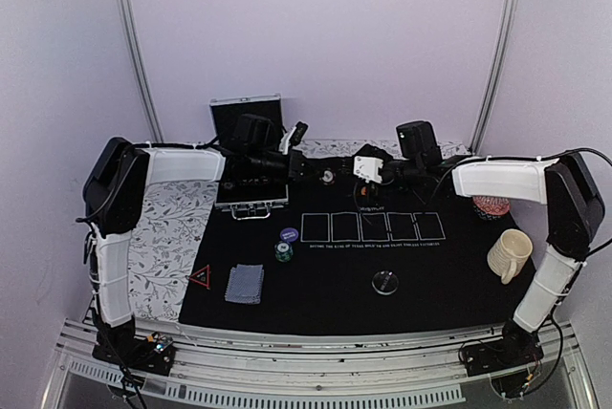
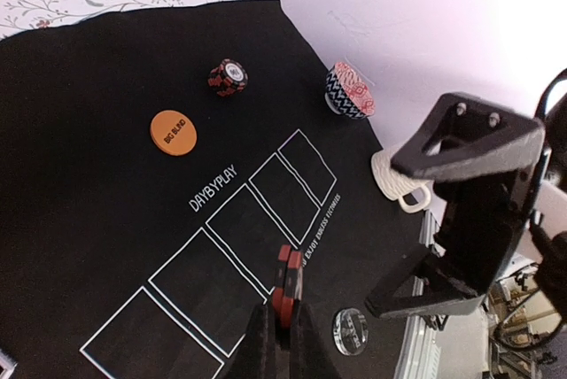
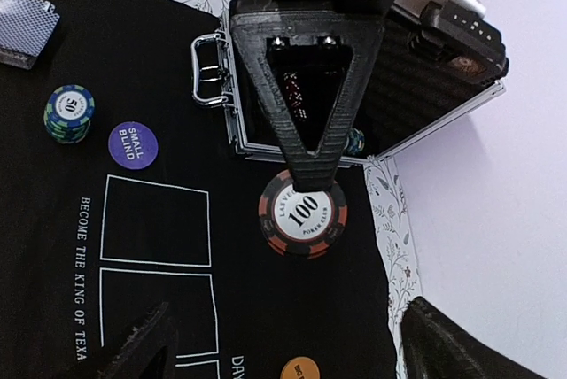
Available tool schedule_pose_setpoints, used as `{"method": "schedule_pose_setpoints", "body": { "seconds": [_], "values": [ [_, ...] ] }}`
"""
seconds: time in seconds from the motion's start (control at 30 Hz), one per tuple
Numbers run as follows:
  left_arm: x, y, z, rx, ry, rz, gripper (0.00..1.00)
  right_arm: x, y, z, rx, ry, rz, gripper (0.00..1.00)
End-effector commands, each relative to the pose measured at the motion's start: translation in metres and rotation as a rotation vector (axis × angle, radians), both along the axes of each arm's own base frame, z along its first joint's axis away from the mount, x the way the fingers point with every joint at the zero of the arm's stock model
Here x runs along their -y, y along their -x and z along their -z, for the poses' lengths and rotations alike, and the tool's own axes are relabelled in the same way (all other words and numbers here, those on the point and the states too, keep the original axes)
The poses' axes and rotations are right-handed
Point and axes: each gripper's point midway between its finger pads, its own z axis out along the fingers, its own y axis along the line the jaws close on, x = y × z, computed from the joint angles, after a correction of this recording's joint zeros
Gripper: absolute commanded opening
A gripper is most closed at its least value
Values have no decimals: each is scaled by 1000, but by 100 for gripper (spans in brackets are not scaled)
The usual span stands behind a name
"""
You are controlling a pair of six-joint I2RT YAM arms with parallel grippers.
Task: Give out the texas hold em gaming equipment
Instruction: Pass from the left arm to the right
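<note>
I see the left gripper [image 2: 276, 344] clamped on a small stack of red-black chips [image 3: 303, 212], fingers pressed against the stack's flat faces. The top chip reads 100. The stack sits over the far strip of the black mat [image 1: 335, 299], just beside the open metal case [image 1: 251, 156] and beyond the row of 5 white rectangles. I cannot tell whether it touches the mat.

The right gripper [image 3: 288, 326] is close by, its fingers wide apart with nothing between them.

On the mat's left part I have a stack of green chips [image 1: 283, 251] with a purple disc [image 1: 289, 234] marked SMALL BLIND just beside it. Nearer the arm bases are the cards [image 1: 245, 284], face down, and the red triangle [image 1: 200, 278] at the mat's left edge. An orange disc [image 2: 173, 132] marked BIG BLIND lies past the rectangles, and a second red-black stack [image 2: 228, 77] lies near it. The clear disc [image 1: 385, 282] lies on the near side of the rectangles. A patterned bowl [image 1: 491, 206] and a cream mug [image 1: 509, 256] stand on the right.
</note>
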Motion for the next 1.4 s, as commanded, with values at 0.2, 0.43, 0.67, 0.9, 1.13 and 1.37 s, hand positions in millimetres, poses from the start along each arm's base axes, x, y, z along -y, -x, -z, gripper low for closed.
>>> {"method": "schedule_pose_setpoints", "body": {
  "seconds": [0.2,0.43,0.67,0.9,1.13,1.37],
  "values": [
    [8,0,-8,18,44,11,0,-48,-15,-13,10,-66,-50,79],
    [8,-1,-11,31,46,10,0,-55,-22,1,-70,-48,-12,71],
    [8,1,-11,31,50,17,0,-54,-37,8,-61,-29,61,67],
    [8,3,-12,38,50,22,0,-54,-45,10,-76,-36,103,52],
    [8,3,-9,36,51,26,0,-52,-48,14,-79,-27,123,56],
    [8,4,-9,38,52,31,0,-52,-49,10,-73,-35,129,40]
  ]
}}
